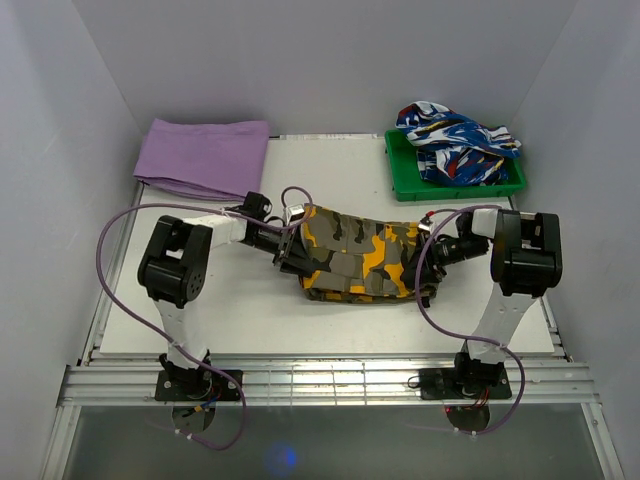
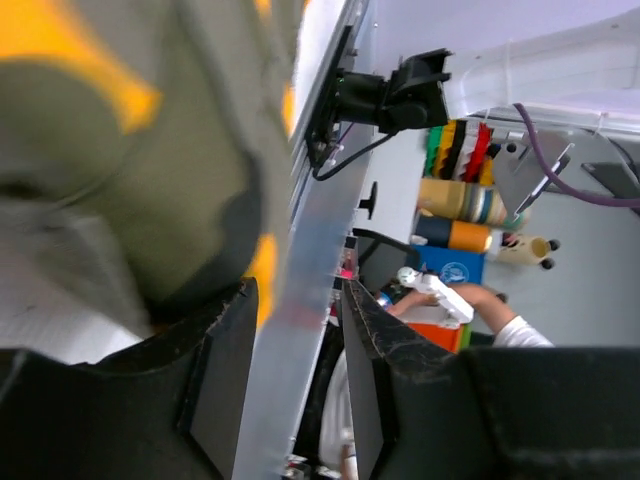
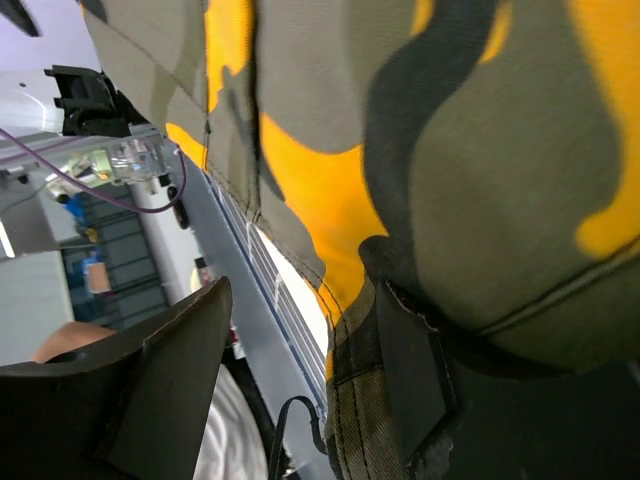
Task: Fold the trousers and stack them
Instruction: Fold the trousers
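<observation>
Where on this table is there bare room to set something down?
Bare table between the purple cloth and the green bin; also the near strip in front of the trousers. Crowded mid-table, where the left gripper and right gripper flank them.

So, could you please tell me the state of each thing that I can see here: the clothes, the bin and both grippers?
trousers, folded into a bundle, lying between the two grippers.
left gripper, open, nothing between the jaws.
right gripper, open, the fabric against one jaw.
purple cloth, folded flat, at the far left.
patterned garment, crumpled, in the bin.
green bin, holding that garment.
</observation>
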You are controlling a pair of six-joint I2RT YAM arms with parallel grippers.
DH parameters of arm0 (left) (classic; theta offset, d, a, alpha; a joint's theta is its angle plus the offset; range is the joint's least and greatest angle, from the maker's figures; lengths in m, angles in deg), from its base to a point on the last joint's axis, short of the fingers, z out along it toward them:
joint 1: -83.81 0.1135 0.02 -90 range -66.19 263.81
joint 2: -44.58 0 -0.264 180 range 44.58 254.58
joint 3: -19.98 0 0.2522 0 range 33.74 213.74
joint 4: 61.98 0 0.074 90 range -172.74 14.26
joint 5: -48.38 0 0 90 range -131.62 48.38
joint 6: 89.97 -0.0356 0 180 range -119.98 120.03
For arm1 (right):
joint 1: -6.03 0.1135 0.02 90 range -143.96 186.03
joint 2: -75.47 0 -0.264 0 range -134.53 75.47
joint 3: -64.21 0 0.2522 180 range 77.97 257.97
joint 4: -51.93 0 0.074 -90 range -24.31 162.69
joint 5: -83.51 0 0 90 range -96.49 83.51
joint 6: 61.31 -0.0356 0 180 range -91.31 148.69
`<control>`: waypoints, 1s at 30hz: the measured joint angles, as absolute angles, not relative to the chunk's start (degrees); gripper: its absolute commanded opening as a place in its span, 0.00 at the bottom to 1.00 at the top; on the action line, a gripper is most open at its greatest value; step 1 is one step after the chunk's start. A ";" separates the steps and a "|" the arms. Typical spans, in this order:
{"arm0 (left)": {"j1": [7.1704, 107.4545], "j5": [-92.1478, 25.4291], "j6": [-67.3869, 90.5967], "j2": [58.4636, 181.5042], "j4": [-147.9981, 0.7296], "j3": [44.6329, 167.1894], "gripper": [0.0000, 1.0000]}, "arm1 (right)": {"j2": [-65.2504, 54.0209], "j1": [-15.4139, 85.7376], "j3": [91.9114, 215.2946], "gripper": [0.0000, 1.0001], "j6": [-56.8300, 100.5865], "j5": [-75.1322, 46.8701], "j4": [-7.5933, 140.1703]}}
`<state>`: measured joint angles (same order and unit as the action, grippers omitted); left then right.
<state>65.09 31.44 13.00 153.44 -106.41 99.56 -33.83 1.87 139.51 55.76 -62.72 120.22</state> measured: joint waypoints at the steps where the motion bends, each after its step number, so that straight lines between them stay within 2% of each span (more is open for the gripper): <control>1: 65.16 31.04 13.85 154.27 -105.23 97.88 0.48 | -34.94 1.63 138.46 0.66 55.43 -62.61 119.47; 7: 67.80 30.17 21.87 163.77 -97.47 94.56 0.44 | -37.15 1.57 137.10 0.63 51.13 -62.39 116.00; 11: 70.73 29.97 24.47 165.33 -96.62 95.50 0.45 | -38.05 1.65 137.19 0.62 49.56 -62.85 115.34; 14: 72.35 28.64 23.10 165.15 -97.15 96.79 0.52 | -38.09 1.67 137.37 0.61 48.90 -62.78 115.25; 15: 72.76 27.26 21.65 164.91 -97.12 97.16 0.57 | -38.09 1.72 137.45 0.61 48.79 -62.72 115.28; 17: 73.13 26.87 18.88 164.63 -98.39 98.52 0.59 | -38.09 1.98 137.76 0.60 48.92 -62.56 115.65; 22: 72.63 28.66 12.21 161.46 -105.82 105.77 0.59 | -36.39 2.46 140.47 0.60 51.19 -61.73 117.68; 25: 72.41 29.93 10.96 158.20 -108.03 112.77 0.57 | -34.11 2.64 146.46 0.60 53.29 -61.76 119.60; 30: 71.78 29.14 14.72 156.12 -101.54 121.05 0.58 | -29.94 2.64 154.85 0.62 55.41 -62.02 119.80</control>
